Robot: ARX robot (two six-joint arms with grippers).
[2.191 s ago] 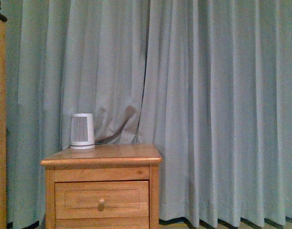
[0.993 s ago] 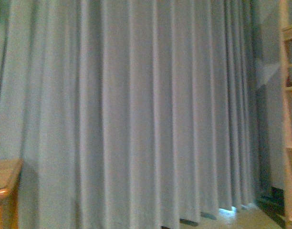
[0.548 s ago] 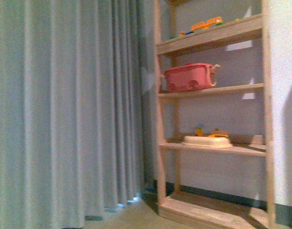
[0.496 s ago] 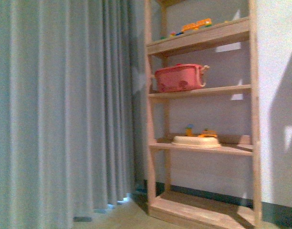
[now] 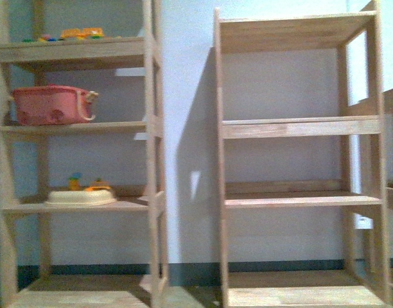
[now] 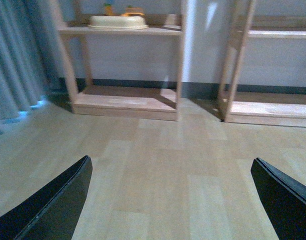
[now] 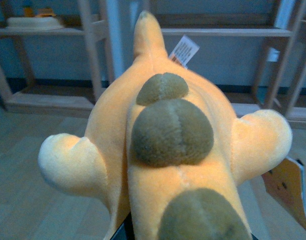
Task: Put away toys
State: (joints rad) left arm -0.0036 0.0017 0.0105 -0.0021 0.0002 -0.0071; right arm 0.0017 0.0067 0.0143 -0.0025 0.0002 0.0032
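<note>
An orange-yellow plush animal (image 7: 168, 150) fills the right wrist view, seen along its back, with olive-brown rounded bumps, two stubby pale limbs and a white tag (image 7: 183, 50). My right gripper is shut on it; the fingers are hidden beneath the soft body. It is held in the air facing the wooden shelves. In the left wrist view my left gripper (image 6: 170, 200) hangs open over the pale wood floor, its two black fingertips (image 6: 53, 210) far apart with nothing between them. Neither arm shows in the front view.
Two wooden shelf units stand against the wall: the left shelf unit (image 5: 153, 160) carries a pink basket (image 5: 52, 104), a cream basin (image 5: 81, 197) with small toys, and orange toys (image 5: 81, 33) on top. The right shelf unit (image 5: 299, 127) stands beside it. A grey curtain (image 6: 18, 65) hangs left.
The front view has swung right, from the nightstand and curtain, past the first shelf unit, to face both shelf units squarely.
</note>
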